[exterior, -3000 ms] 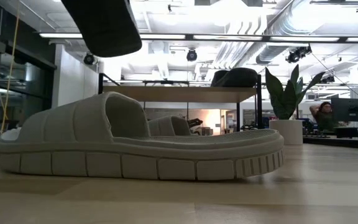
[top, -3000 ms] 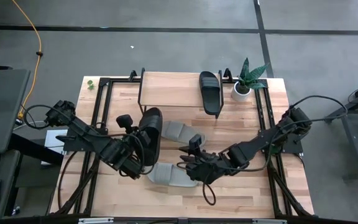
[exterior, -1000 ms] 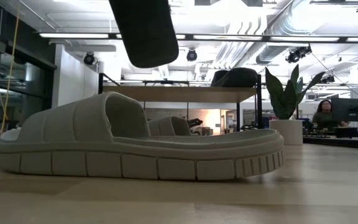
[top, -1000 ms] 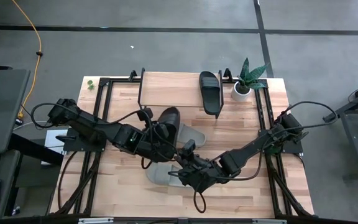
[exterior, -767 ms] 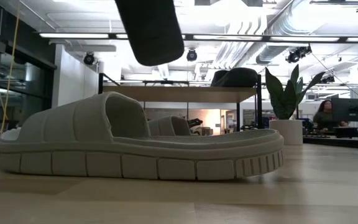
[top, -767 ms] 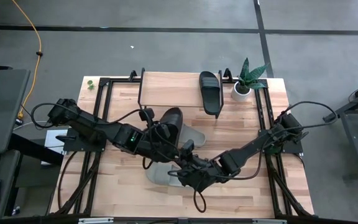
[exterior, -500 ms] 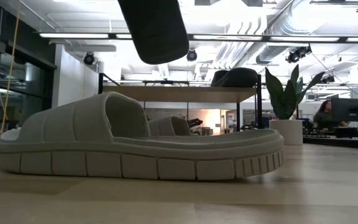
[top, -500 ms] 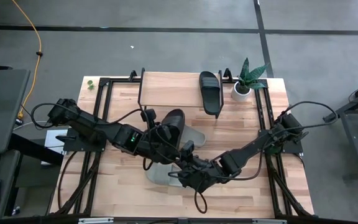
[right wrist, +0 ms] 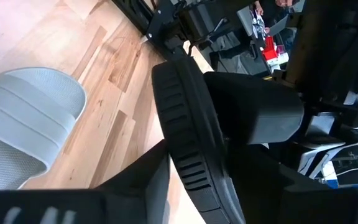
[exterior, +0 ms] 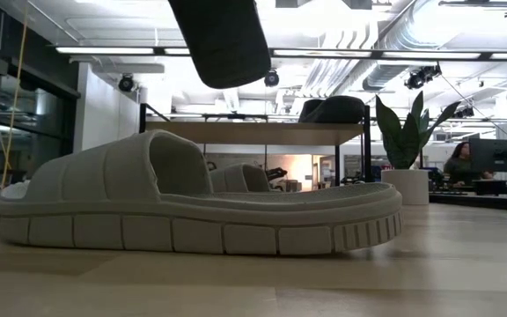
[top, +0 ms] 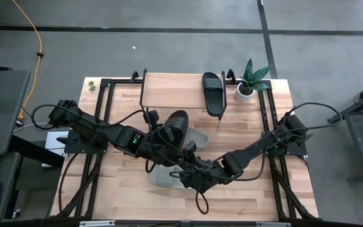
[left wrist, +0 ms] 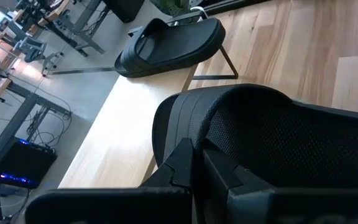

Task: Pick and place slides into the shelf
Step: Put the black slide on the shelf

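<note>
My left gripper (left wrist: 201, 165) is shut on a black slide (top: 174, 126), which it holds in the air over the table's middle; the slide's rounded end (exterior: 223, 40) hangs at the top of the low view. My right gripper (top: 188, 154) is open at that slide's near end, with the ribbed sole edge (right wrist: 188, 130) between its fingers. A second black slide (top: 213, 93) lies sole down on the shelf (top: 172, 91). Two light grey slides rest on the table, one (top: 198, 137) partly under the arms, one (top: 161, 176) nearer the front. My left gripper pinches the black slide's strap at its edge (left wrist: 204, 134), one finger on the ribbed outside and one against the mesh lining inside. The slide is lifted clear of the table and tilted. My right gripper has a finger (right wrist: 145, 177) close beside the sole edge; whether it touches I cannot tell.
A potted plant (top: 251, 82) stands at the shelf's right end. Dark metal frame rails (top: 103, 107) run along both sides of the table. The left part of the shelf board (left wrist: 123, 124) is bare. A person (exterior: 460, 163) sits far behind the table.
The held black slide has tipped a little, its hanging end swinging slightly toward the table's right. My left hand has moved toward the table's right; my right hand has stayed about where it was.
</note>
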Motion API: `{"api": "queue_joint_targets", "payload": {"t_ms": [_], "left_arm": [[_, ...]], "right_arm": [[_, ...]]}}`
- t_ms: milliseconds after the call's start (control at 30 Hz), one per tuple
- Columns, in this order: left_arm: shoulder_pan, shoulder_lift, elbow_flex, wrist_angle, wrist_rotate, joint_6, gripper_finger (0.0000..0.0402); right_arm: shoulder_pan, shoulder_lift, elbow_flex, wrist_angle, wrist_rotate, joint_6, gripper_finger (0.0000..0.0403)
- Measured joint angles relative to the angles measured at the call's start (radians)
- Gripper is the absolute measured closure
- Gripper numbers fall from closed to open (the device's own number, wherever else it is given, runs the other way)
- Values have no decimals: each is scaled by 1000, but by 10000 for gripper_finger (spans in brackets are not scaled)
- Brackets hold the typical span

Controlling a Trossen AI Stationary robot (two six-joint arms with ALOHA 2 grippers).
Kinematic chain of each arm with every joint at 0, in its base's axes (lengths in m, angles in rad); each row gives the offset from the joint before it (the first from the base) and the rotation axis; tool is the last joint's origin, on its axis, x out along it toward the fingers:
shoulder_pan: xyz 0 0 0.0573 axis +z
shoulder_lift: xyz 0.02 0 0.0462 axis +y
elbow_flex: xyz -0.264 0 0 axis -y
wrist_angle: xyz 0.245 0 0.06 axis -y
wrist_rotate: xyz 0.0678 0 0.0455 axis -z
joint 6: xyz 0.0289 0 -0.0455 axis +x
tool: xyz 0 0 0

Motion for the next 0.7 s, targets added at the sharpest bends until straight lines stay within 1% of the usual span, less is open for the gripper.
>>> {"api": "queue_joint_targets", "payload": {"t_ms": [200, 300, 500, 567, 700], "left_arm": [[0, 0, 0, 0, 7, 3, 401], [0, 0, 0, -2, 7, 3, 401], [0, 0, 0, -7, 2, 2, 395], [0, 0, 0, -9, 0, -1, 384], [0, 0, 0, -11, -1, -2, 346]], "right_arm": [[0, 0, 0, -3, -1, -1, 340], [1, 0, 0, 0, -1, -1, 366], [0, 0, 0, 3, -3, 5, 368], [0, 1, 0, 3, -3, 8, 368], [0, 1, 0, 1, -3, 14, 371]]}}
